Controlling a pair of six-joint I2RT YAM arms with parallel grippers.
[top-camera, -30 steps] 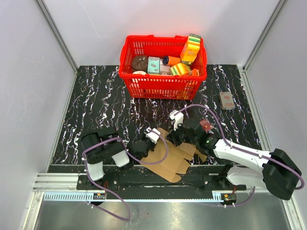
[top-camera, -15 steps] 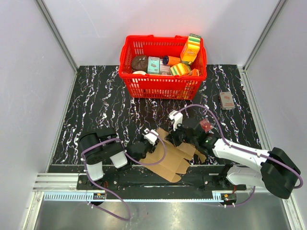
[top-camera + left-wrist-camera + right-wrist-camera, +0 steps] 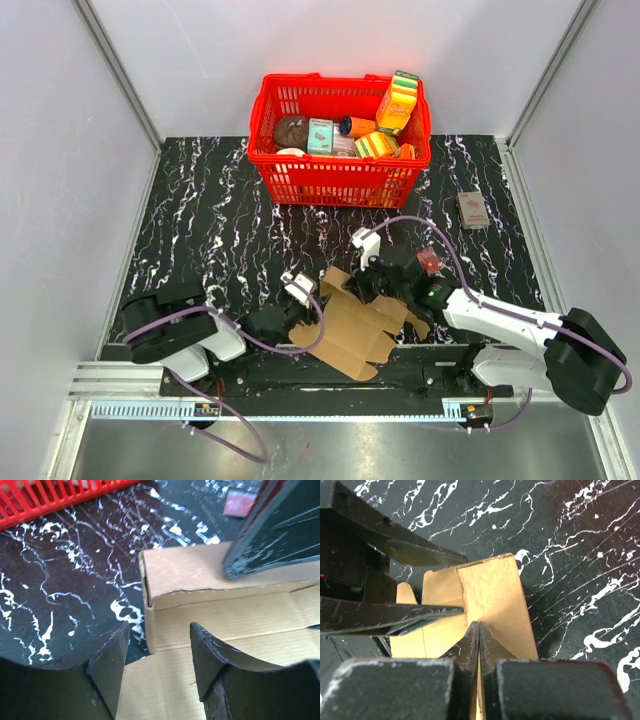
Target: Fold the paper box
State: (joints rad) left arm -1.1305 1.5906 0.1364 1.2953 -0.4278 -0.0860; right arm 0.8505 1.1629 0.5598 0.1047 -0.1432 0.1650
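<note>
Brown corrugated cardboard paper box (image 3: 355, 325) lies at bench (image 3: 215, 215) near edge, between left tool (image 3: 159, 632) and right tool (image 3: 478, 625). Red plastic mesh basket (image 3: 340, 185) stands behind it. Small red packet (image 3: 472, 210) lies well to the right.

We see the plain brown paper box (image 3: 350, 328) on a black desk (image 3: 220, 220) marbled with white veins, a bright red basket (image 3: 325, 182) at its far edge.

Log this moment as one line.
task: fold paper box | left claw: open, at the box's raised corner | right claw: shut on a flap | state: box not yet closed
</note>
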